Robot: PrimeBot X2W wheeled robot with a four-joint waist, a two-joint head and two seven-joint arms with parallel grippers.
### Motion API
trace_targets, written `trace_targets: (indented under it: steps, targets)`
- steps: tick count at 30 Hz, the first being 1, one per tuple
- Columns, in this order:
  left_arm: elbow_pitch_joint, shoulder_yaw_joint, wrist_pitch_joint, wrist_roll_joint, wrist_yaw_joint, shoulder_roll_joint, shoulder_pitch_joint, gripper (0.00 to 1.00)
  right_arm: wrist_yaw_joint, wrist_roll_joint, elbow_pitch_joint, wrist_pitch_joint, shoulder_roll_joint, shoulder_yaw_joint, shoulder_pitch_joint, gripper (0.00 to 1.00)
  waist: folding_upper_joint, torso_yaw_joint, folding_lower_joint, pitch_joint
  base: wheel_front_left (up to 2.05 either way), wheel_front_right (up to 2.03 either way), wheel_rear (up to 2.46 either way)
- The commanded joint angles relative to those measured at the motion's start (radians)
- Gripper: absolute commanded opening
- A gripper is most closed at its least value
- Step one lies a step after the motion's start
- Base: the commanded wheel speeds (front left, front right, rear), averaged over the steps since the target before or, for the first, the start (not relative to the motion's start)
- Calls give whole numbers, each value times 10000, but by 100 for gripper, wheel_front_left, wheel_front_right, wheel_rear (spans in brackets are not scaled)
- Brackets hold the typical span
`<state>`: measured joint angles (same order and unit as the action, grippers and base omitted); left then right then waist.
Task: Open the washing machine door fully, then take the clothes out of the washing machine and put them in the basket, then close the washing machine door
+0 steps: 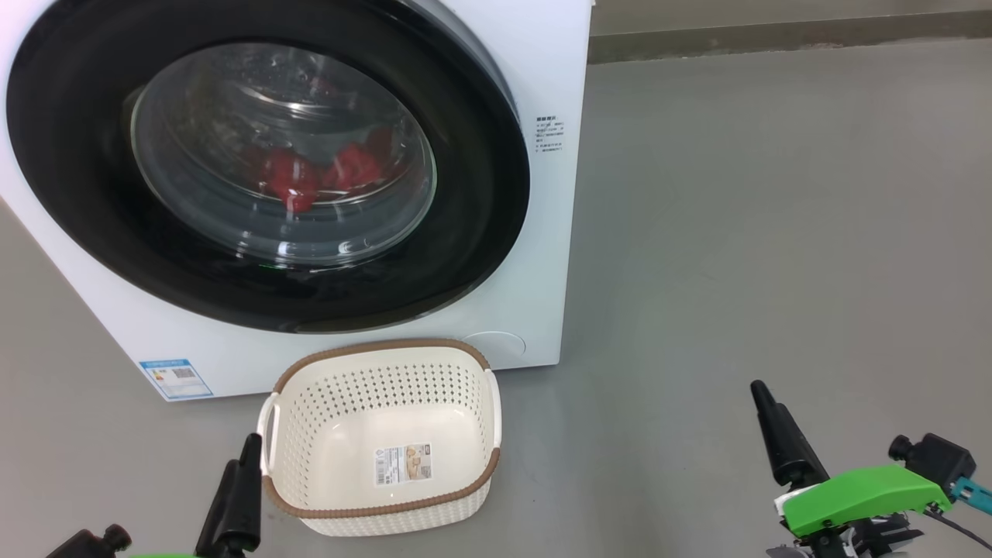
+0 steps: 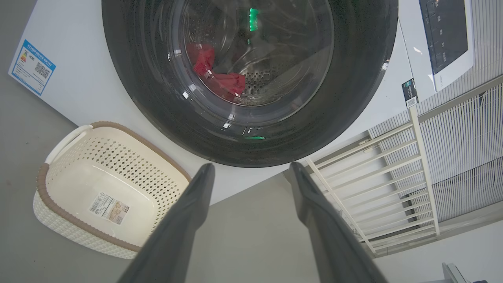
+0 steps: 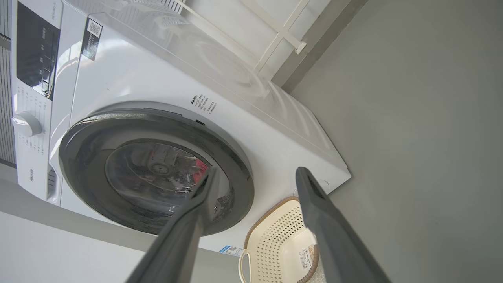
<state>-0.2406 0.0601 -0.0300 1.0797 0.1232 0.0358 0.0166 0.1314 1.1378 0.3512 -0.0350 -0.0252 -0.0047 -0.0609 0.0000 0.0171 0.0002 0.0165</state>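
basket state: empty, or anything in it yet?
Empty. The basket has a bare bottom except for its paper label; the clothes lie inside the washing machine, behind the door glass.

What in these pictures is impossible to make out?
- Clothes, all views: behind the glass of the washing machine door, glare blurs them; their number is unclear.
- Door, head view: its top is cut off by the upper edge.
- Basket label, head view: print too small to read.
- Left gripper, head view: mostly below the bottom edge.
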Motion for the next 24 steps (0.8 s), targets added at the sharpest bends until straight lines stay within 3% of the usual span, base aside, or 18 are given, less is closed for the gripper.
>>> trace_targets:
  steps: [1,11,24]
  targets:
    - [366,130,-161,-402,34,166,129,100,-3,-488,-323,-133,-93,192,-475,100,0,6,-1,10,0,0,0]
    - [417,209,-457,-1984,39,170,96,100,-4,-2107,-453,-426,-107,300,-512,100,0,28,-1,57,0,0,0]
    - [534,351,-813,-3598,46,125,67,100,-4,-3400,-534,-779,-130,538,-596,100,0,85,-1,113,0,0,0]
